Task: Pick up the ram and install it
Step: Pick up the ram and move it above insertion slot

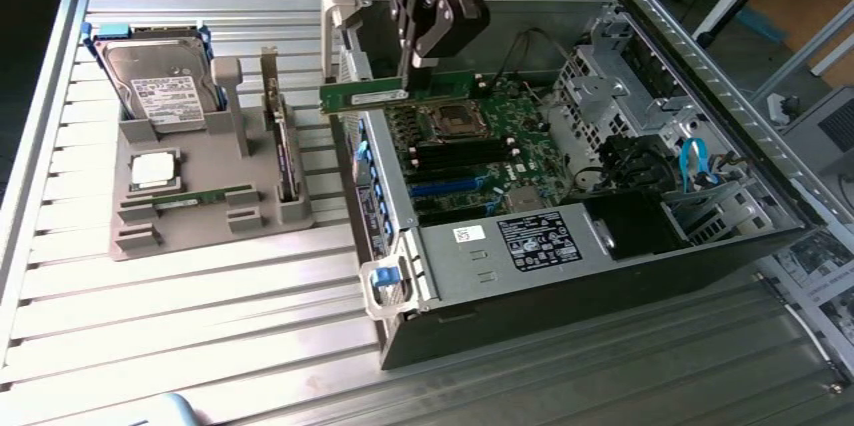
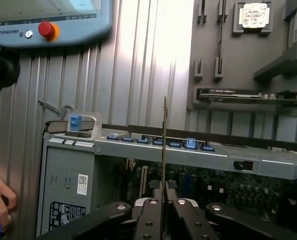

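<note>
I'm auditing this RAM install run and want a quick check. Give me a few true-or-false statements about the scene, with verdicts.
1. The gripper is shut on the ram. True.
2. The ram is seated in the motherboard. False: the gripper holds it clear of the board, at the open computer case.
3. The hard drive sits in the gray holder. True.
4. The CPU chip lies inside the computer case. False: it rests on the gray holder.

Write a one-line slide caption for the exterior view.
End effector holds the ram over the open computer case; a grey parts tray sits at the exterior view's left.
</note>
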### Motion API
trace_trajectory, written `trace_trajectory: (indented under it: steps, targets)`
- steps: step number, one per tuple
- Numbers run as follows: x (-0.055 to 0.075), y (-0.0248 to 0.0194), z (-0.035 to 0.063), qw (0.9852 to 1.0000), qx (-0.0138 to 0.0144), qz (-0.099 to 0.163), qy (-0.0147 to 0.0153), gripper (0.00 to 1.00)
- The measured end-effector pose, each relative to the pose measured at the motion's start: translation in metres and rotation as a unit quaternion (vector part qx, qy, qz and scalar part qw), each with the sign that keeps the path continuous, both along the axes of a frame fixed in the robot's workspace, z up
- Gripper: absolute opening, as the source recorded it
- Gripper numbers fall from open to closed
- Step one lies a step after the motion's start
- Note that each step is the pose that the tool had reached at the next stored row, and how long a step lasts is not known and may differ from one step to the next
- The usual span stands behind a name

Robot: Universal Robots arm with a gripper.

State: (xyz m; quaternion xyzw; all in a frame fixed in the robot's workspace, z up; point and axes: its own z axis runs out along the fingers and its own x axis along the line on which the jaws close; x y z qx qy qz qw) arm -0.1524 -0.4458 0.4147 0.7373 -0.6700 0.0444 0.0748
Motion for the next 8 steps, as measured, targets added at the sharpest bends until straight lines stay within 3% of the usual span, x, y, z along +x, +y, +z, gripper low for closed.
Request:
trace_trajectory:
  steps: [3, 4, 5, 6, 7, 8]
  targets:
    - [0.0, -0.0001, 0.0, 0.9999, 0.0109, -0.001, 0.0, 0.13]
    - [0.0, -0.0002, 0.0, 0.9999, 0.0157, -0.002, 0.0, 0.13]
    - [0.0, -0.0003, 0.0, 0.9998, 0.0217, -0.003, 0.0, 0.13]
    - [0.0, -0.0004, -0.0001, 0.9997, 0.0261, -0.003, -0.0001, 0.13]
    - [0.0, -0.0006, 0.0, 0.9994, 0.0349, -0.004, 0.0, 0.13]
    - [0.0, -0.0007, 0.0, 0.9992, 0.0404, -0.005, 0.0, 0.13]
